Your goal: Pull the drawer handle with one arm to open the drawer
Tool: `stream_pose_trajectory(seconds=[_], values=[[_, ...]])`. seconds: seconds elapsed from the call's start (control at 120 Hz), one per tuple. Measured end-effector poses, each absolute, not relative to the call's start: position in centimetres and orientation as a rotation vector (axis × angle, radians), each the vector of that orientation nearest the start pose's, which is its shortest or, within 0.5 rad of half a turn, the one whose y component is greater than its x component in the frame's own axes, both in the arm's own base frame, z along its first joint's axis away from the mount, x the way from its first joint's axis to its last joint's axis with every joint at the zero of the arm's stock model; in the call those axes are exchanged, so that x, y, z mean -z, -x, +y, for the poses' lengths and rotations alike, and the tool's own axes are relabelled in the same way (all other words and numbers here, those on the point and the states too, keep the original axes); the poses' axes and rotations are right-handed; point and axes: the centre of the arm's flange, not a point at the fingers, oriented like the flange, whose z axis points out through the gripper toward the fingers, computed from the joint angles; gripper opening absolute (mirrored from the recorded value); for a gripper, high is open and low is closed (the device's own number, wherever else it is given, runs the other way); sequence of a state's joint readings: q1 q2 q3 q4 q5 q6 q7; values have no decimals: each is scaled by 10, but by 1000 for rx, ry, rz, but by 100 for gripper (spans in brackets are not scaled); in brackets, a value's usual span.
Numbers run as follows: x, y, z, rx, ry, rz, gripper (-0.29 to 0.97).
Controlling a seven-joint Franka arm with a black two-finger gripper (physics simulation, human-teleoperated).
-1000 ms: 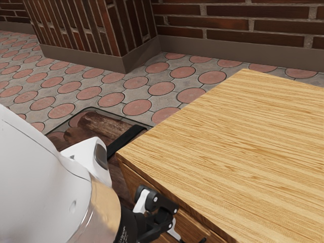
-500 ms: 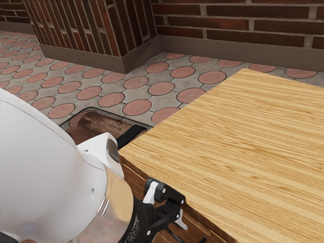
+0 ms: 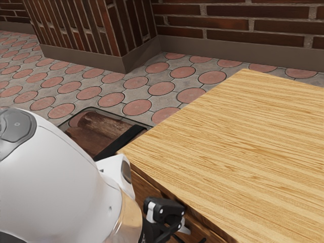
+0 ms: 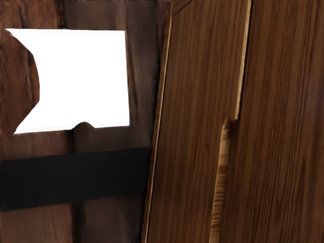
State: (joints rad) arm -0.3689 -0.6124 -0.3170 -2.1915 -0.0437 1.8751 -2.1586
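1 claw (image 3: 171, 229): ext view, low at bench (image 3: 243, 136) front, under top edge; grip state can't tell
Handle (image 4: 221, 177): wrist view, pale bar on dark drawer front (image 4: 197, 101)
Bench: light wood-grain top
Room: brick walls (image 3: 243, 20), round-tile floor (image 3: 126, 83)

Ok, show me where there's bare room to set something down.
The whole wooden cabinet top, from its front edge back toward the brick wall, is bare. Crowded: the drawer front, where the arm and gripper sit close.
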Motion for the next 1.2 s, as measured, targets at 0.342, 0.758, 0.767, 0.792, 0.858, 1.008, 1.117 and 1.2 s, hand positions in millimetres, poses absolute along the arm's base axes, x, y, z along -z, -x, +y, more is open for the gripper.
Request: stream_pose_trajectory(seconds=[0.342, 0.758, 0.767, 0.792, 0.858, 1.008, 1.117, 1.2], values=[[-632, -281, -269, 267, 2440, -2330, 67], [-634, -243, -269, 248, 2419, -2326, 68], [-634, -242, -269, 249, 2419, -2325, 68], [-633, -239, -271, 256, 2417, -2322, 68], [-632, -230, -277, 267, 2417, -2311, 68], [-630, -218, -280, 263, 2409, -2299, 68], [-631, -209, -280, 269, 2404, -2292, 68], [-633, -196, -280, 291, 2405, -2279, 68]])
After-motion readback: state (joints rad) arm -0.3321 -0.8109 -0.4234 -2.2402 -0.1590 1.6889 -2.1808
